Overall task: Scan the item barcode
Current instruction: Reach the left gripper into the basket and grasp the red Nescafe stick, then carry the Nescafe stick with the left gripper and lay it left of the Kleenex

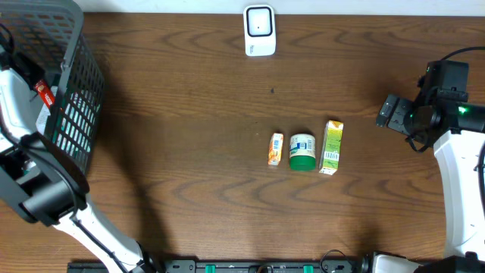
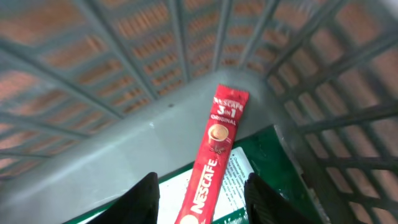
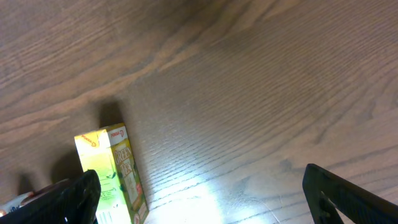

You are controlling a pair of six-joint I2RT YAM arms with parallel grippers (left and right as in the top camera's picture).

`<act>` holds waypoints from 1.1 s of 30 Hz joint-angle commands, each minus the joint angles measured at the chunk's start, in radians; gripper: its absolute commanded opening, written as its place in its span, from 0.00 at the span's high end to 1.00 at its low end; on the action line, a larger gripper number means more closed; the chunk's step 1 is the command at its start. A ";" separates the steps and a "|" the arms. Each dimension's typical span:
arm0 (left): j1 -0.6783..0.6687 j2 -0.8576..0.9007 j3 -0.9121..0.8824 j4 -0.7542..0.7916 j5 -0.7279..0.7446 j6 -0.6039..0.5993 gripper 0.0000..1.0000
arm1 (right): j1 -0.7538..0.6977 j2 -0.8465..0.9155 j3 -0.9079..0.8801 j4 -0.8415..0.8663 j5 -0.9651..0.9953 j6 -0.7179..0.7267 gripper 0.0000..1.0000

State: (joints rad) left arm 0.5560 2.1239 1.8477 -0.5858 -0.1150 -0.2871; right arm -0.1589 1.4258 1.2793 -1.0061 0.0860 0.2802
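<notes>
Overhead, I am seeing the dark wooden table (image 1: 189, 114) lying under even, fairly bright light from above. The grey basket (image 1: 72, 76) is throwing a soft shadow rightward across the wood, and a fainter arm shadow is falling below it. The white scanner (image 1: 258, 30) is looking nearly washed out. A green lamp (image 1: 461, 111) is glowing on the right arm (image 1: 455, 159). Through the left wrist camera, the basket's bars are smearing into blur while the red sachet (image 2: 214, 155) is showing fairly sharp. Through the right wrist camera, a white glare patch is shining on the wood beside the carton (image 3: 118, 168), which is casting a dark shadow behind itself. The right gripper fingers (image 3: 62, 199) are appearing as black, unfocused shapes in the lower corners.
</notes>
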 commanded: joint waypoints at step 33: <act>-0.008 0.201 -0.059 0.046 0.055 0.032 0.80 | -0.004 -0.005 0.002 -0.001 0.010 -0.008 0.01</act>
State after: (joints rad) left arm 0.5537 2.2845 1.8038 -0.5362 -0.0635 -0.2569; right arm -0.1589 1.4258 1.2793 -1.0061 0.0860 0.2802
